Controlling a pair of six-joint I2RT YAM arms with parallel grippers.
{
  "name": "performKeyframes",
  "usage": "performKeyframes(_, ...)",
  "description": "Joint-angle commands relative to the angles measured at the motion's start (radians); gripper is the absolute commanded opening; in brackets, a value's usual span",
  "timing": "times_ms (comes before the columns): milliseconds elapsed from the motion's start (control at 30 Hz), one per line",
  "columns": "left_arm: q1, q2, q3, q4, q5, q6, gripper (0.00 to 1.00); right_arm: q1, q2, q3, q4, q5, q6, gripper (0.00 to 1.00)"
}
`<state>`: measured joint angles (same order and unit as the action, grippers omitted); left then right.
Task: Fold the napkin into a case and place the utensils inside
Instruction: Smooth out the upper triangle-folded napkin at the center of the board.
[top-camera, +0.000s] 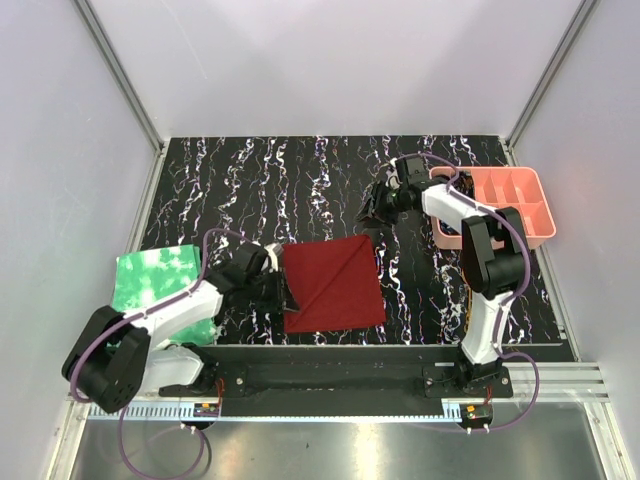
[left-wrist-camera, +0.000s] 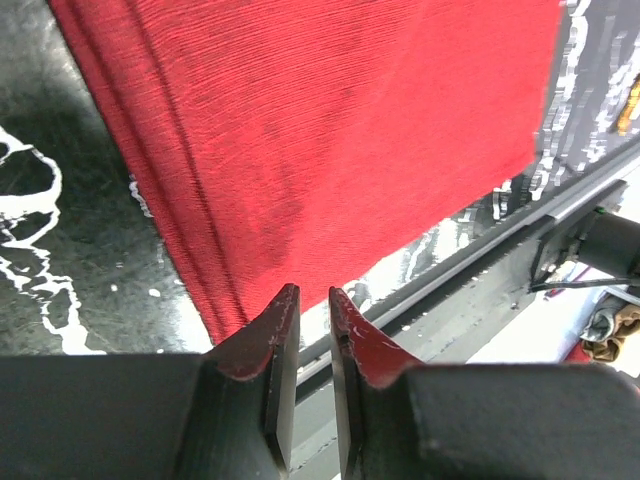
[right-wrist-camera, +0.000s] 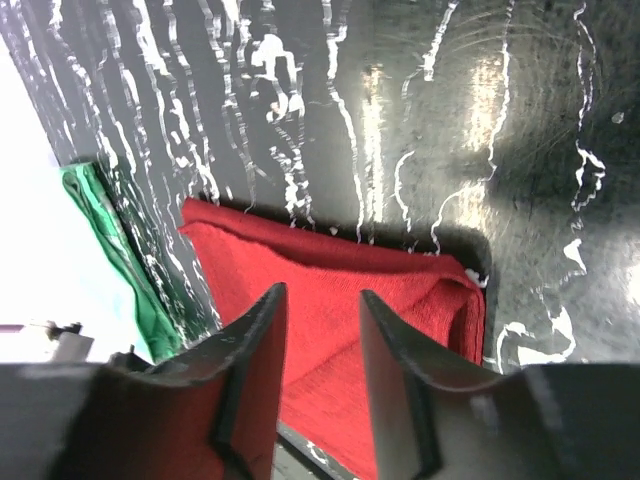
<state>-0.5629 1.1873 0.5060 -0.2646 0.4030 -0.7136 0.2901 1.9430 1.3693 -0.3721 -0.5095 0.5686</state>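
The dark red napkin (top-camera: 335, 285) lies folded into a layered square with a diagonal fold line, at the table's near middle. My left gripper (top-camera: 278, 288) sits low at its left edge. In the left wrist view the fingertips (left-wrist-camera: 313, 292) stand a narrow gap apart with nothing between them, just short of the napkin (left-wrist-camera: 330, 120) corner. My right gripper (top-camera: 375, 210) hovers behind the napkin's far right corner, open and empty (right-wrist-camera: 322, 290), and looks down on the napkin (right-wrist-camera: 300, 260). Gold utensils show at the right edge of the left wrist view.
A bright green crinkled sheet (top-camera: 160, 280) lies left of the napkin, under the left arm, and shows in the right wrist view (right-wrist-camera: 110, 240). A pink compartment tray (top-camera: 545, 215) stands at the right back. The metal rail (top-camera: 330, 355) runs along the near table edge.
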Motion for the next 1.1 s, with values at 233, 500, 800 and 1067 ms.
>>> performKeyframes(233,0.0,0.112,-0.121,0.128,-0.067,-0.004,0.18,0.038,0.086,-0.057,0.117,0.012,0.044,0.18)
performKeyframes(500,0.003,0.095,-0.178,0.13,-0.085,-0.001,0.17,-0.026,0.154,-0.107,0.191,-0.024,-0.065,0.19)
performKeyframes(800,0.003,0.02,-0.12,0.075,-0.038,0.02,0.17,-0.04,0.022,0.016,-0.012,0.092,-0.127,0.37)
performKeyframes(1067,0.011,-0.071,0.037,-0.039,-0.081,0.034,0.35,-0.031,-0.116,-0.083,-0.037,0.037,-0.069,0.51)
